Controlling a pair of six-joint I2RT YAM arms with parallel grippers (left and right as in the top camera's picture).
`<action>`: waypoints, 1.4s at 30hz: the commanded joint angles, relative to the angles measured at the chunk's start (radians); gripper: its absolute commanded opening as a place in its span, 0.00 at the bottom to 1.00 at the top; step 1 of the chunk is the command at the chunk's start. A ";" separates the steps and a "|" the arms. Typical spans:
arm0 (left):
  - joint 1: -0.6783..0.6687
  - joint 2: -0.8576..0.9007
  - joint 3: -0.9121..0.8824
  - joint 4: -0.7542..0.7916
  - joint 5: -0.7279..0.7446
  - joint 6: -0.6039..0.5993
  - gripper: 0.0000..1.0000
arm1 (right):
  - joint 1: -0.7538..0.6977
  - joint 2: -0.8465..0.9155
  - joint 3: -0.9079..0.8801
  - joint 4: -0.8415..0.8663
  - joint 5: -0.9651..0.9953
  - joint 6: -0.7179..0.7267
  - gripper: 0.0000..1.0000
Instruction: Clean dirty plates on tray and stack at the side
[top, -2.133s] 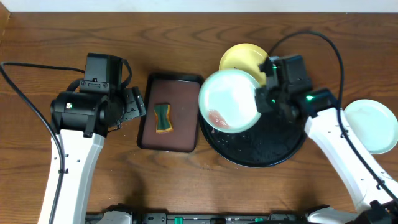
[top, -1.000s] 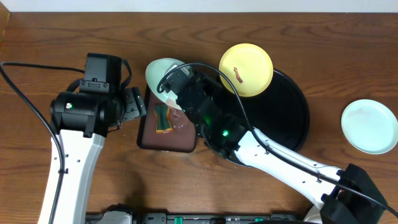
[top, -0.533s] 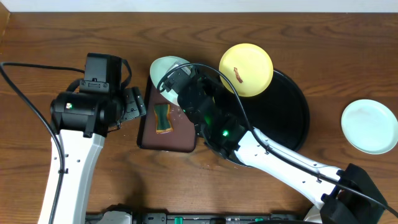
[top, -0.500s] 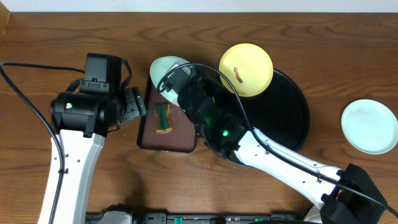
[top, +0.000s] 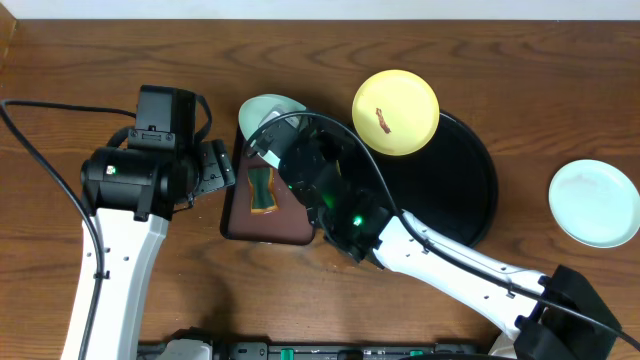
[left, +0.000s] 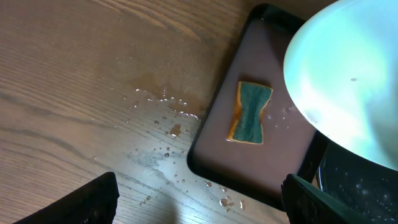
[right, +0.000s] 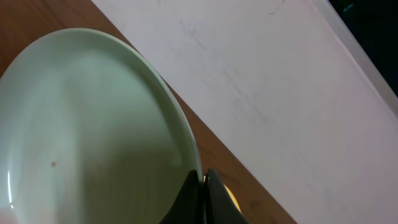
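- Right hand (right: 203, 186) — pinched shut on the rim of a mint plate (top: 262, 108), held above the far end of the brown tray (top: 240, 222).
- Left hand (top: 215, 172) — spread wide, holding nothing, just beside that tray, where a sponge (top: 262, 190) lies.
- Yellow plate (top: 395, 112), smeared red-brown, sits at the far edge of the black tray (top: 470, 200).
- Second mint plate (top: 594, 203) lies on the tabletop (top: 100, 60), right of the black tray and apart from it.

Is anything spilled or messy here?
Yes. Wet drops are splashed on the wooden table beside the brown tray. The yellow plate has a red-brown smear and hangs over the black tray rim.
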 joint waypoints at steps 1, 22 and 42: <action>0.004 -0.004 0.013 -0.003 -0.009 0.006 0.85 | 0.017 -0.021 0.016 0.010 0.054 -0.018 0.01; 0.004 -0.004 0.013 -0.003 -0.009 0.006 0.85 | 0.048 -0.021 0.016 0.031 0.096 -0.041 0.01; 0.004 -0.004 0.013 -0.003 -0.009 0.006 0.85 | 0.068 -0.021 0.016 -0.026 0.049 -0.146 0.01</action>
